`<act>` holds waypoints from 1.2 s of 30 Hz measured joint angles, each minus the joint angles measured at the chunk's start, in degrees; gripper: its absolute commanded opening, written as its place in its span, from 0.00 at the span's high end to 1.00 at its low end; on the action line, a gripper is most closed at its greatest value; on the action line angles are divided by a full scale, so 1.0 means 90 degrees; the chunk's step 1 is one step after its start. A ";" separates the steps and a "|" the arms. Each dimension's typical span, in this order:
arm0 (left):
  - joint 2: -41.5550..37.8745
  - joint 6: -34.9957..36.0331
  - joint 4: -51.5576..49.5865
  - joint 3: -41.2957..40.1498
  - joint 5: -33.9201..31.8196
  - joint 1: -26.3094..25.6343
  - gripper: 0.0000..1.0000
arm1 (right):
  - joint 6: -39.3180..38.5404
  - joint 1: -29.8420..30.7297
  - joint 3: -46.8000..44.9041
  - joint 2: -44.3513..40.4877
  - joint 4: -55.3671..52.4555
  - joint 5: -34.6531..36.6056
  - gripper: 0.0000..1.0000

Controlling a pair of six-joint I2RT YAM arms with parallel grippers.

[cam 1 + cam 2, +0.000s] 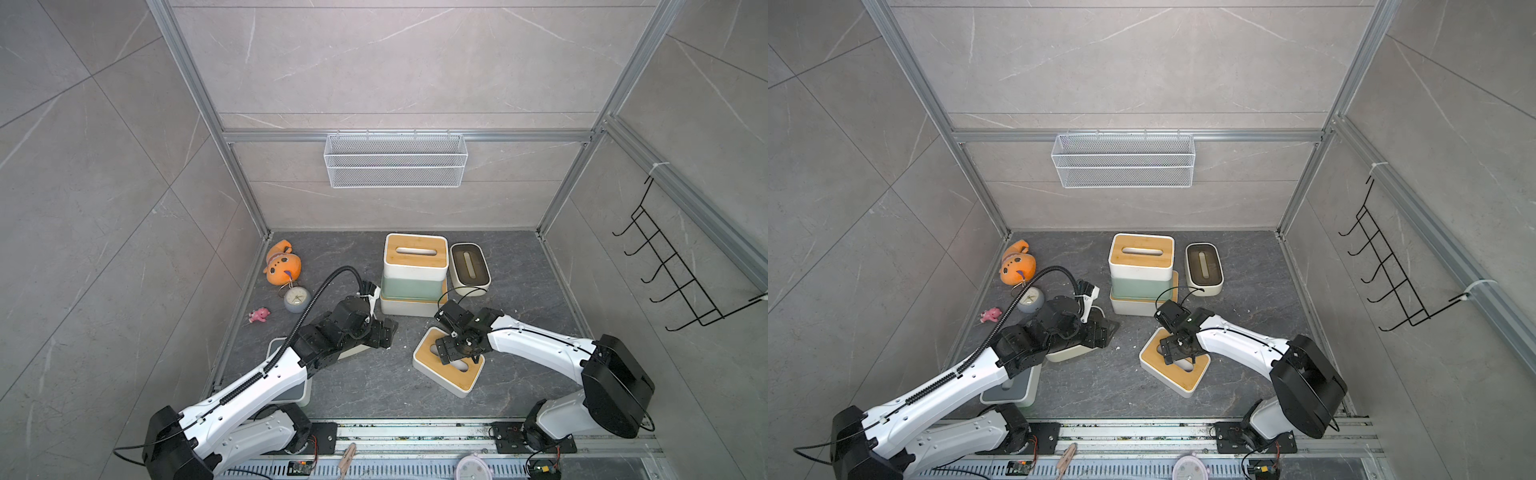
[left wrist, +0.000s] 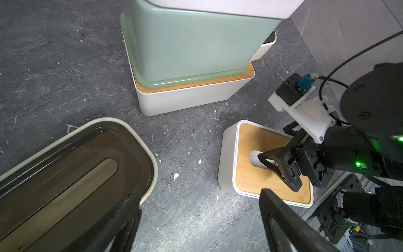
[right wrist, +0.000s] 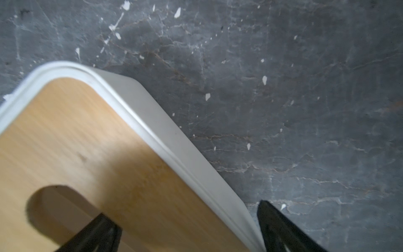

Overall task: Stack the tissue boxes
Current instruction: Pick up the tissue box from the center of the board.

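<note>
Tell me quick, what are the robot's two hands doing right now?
Left gripper: open, holding nothing.
Right gripper: open, astride one side of the loose bamboo-lidded box, not clamped.

Left arm point(image 1: 257, 397) and right arm point(image 1: 536, 343) have white shells, black joints; a ribbed black conduit point(image 1: 309, 305) lines the left

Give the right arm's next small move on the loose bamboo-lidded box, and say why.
Probably close the right gripper. Its jaws stand open over the bamboo-lidded white box, one finger at the lid's slot and the other outside the long wall. Closing should pinch that wall, ready for a lift toward the three-box stack.
</note>
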 measured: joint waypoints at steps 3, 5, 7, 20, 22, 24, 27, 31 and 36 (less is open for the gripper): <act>-0.0236 0.0007 0.0015 -0.0046 0.0000 0.0000 0.11 | -0.0073 -0.0007 -0.0036 0.0002 0.0095 -0.0085 0.17; -0.0389 0.0022 0.0080 -0.0075 0.0000 0.0000 0.11 | -0.0136 -0.0007 -0.0036 0.0051 0.0168 -0.0138 0.23; -0.0546 0.0036 0.0148 -0.0129 -0.0002 0.0000 0.11 | -0.0175 -0.0007 -0.0034 0.0138 0.0238 -0.0165 0.27; -0.0714 0.0126 0.0187 -0.0170 -0.0058 0.0000 0.11 | -0.0408 0.0126 -0.0046 0.0189 0.0828 -0.0539 0.42; -0.0714 0.0151 0.0160 -0.0165 -0.0078 0.0005 0.11 | -0.0423 0.0177 -0.0068 0.0189 0.0954 -0.0610 0.45; -0.0714 0.0185 0.0097 -0.0153 -0.0095 0.0005 0.11 | -0.0469 0.0221 -0.0092 0.0192 0.1054 -0.0651 0.49; -0.0707 0.0253 0.0010 -0.0107 -0.0095 0.0005 0.09 | -0.0483 0.0274 -0.0109 0.0189 0.1175 -0.0651 0.56; -0.0542 0.0287 -0.0163 0.0080 -0.0036 0.0005 0.04 | -0.0573 0.0389 -0.0151 0.0146 0.1275 -0.0661 0.61; -0.0323 0.0272 -0.0313 0.0236 0.0328 0.0260 0.01 | -0.0724 0.0520 -0.0306 -0.0092 0.1547 -0.0896 0.68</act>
